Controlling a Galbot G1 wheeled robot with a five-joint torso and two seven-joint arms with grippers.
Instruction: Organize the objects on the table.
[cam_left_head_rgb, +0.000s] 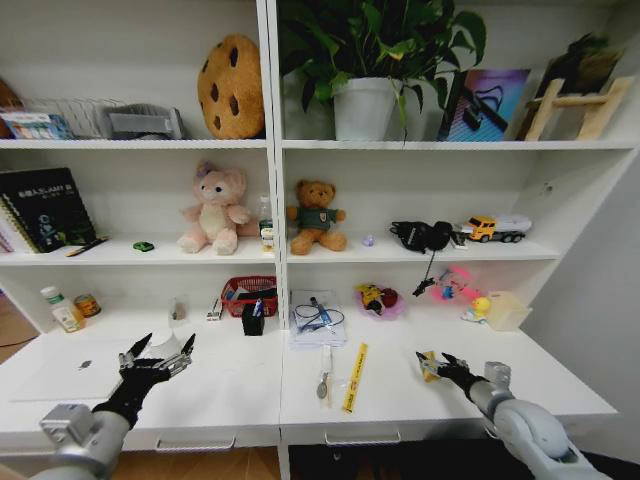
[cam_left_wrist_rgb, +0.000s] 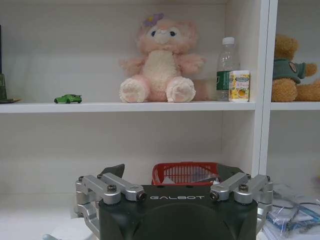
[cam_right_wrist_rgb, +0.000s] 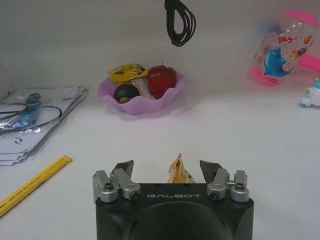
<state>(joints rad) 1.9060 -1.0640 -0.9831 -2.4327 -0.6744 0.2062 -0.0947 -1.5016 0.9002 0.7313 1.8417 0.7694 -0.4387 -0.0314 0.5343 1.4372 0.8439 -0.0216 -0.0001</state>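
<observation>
Hovering low at lower right of the white table (cam_left_head_rgb: 400, 395), the right gripper (cam_right_wrist_rgb: 171, 169) spreads wide around a small yellow wrapper (cam_right_wrist_rgb: 177, 172). At lower left, the left gripper (cam_left_head_rgb: 158, 352) gapes empty beside the laptop (cam_left_head_rgb: 70, 368).

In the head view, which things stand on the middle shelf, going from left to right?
Black book → green toy car → pink plush → bottle → brown teddy bear → black cable bundle → yellow toy truck.
</observation>
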